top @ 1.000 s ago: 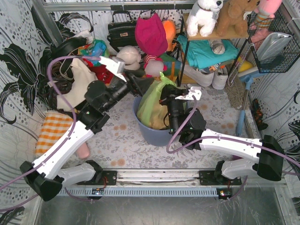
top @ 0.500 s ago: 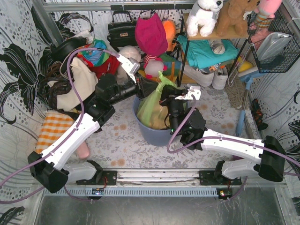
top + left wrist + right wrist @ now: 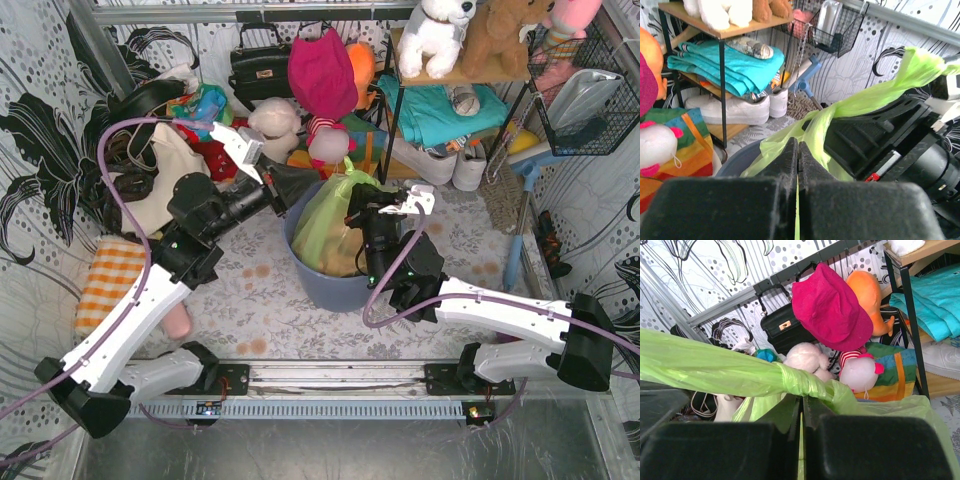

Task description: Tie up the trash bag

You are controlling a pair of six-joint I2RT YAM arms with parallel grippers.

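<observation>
The right end effector [image 3: 801,406] is clamped shut on a strip of the green trash bag [image 3: 322,228], which sits in the blue-grey bin [image 3: 335,288] on the table [image 3: 262,305]. Just beyond, the left end effector [image 3: 798,150] is shut on nothing.

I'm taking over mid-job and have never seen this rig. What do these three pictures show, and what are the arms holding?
Two robot arms are bolted at the near edge of a table. The wide picture looks down from above and behind them; the other two come from a camera on each wrist, looking along that arm's fingers. On the table stands a blue-grey bin with the lime-green trash bag in it; a shelf with plush toys stands behind. The left tool is shut on nothing, the right tool on a stretch of green plastic.
</observation>
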